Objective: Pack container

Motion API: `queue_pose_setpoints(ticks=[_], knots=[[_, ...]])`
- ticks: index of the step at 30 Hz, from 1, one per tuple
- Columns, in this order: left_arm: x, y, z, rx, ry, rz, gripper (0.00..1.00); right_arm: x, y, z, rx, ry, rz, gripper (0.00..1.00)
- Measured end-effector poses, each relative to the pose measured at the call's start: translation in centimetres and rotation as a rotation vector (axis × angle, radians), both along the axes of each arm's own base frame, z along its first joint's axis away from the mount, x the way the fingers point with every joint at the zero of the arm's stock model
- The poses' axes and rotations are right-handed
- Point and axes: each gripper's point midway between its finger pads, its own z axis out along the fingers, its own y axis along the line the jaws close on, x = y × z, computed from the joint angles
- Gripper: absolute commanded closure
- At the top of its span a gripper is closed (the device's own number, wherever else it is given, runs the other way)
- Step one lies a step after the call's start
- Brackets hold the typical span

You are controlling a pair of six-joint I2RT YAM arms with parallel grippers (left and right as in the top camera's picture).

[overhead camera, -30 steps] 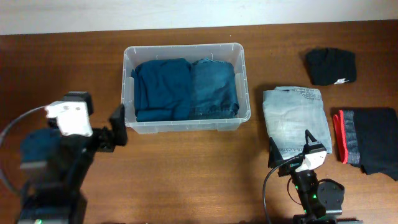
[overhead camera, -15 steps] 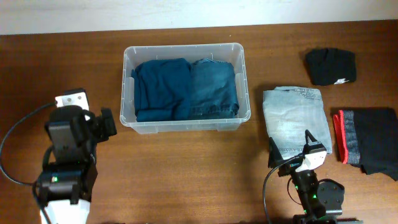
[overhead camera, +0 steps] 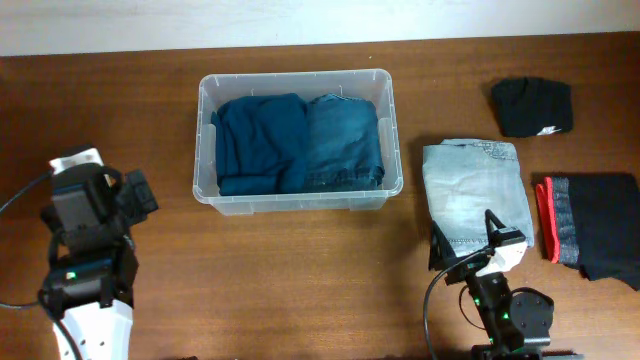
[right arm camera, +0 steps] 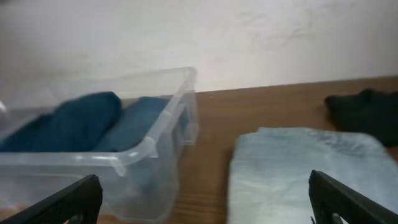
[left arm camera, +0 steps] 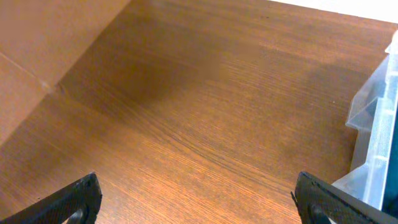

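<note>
Left gripper (left arm camera: 199,204) stands wide open with nothing between its jaws; its two dark fingertips (left arm camera: 78,198) frame only bare wooden table (left arm camera: 186,112); the container (overhead camera: 296,78) sits ahead of it and off to its right, well clear of the fingers, so that the left wrist view catches just one clear plastic corner at its right edge.

Right gripper (right arm camera: 208,199) is likewise spread wide and holds nothing; directly ahead of it, a little to the right, lies a folded pair of light-wash jeans (right arm camera: 305,162); from overhead its fingers overlap the near edge of those jeans, though whether they touch the cloth I cannot tell; ahead and to its left stands the container, upright on the table; inside it lie two folded pieces side by side, a dark teal garment (overhead camera: 262,142) on the side farther from this gripper and a blue denim piece (overhead camera: 343,140) on the nearer side; farther ahead and to the right rests a black garment (overhead camera: 531,105); straight off to the right, beside the jeans, lies a dark garment with a red edge (overhead camera: 598,225).
</note>
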Motion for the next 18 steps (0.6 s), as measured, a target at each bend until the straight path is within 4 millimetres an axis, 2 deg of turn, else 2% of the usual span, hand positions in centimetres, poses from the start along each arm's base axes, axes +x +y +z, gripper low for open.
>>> queue_pose_setpoints(ticks=[7, 11, 15, 18], knots=[[-0.6, 0.5, -0.6, -0.037, 0.018, 0.009, 0.01, -0.5, 1.8, 1.3, 0.122, -0.02, 0.104, 0.02], [-0.5, 0.3, -0.7, -0.042, 0.018, 0.003, 0.01, -0.8, 2.4, 1.3, 0.145, 0.003, 0.143, 0.02], [-0.5, 0.3, -0.7, -0.042, 0.018, 0.002, 0.01, -1.4, 1.9, 2.3, 0.157, 0.061, 0.107, 0.02], [-0.5, 0.3, -0.7, -0.043, 0.018, 0.001, 0.01, -2.3, 0.5, 4.3, 0.155, 0.094, 0.014, 0.01]])
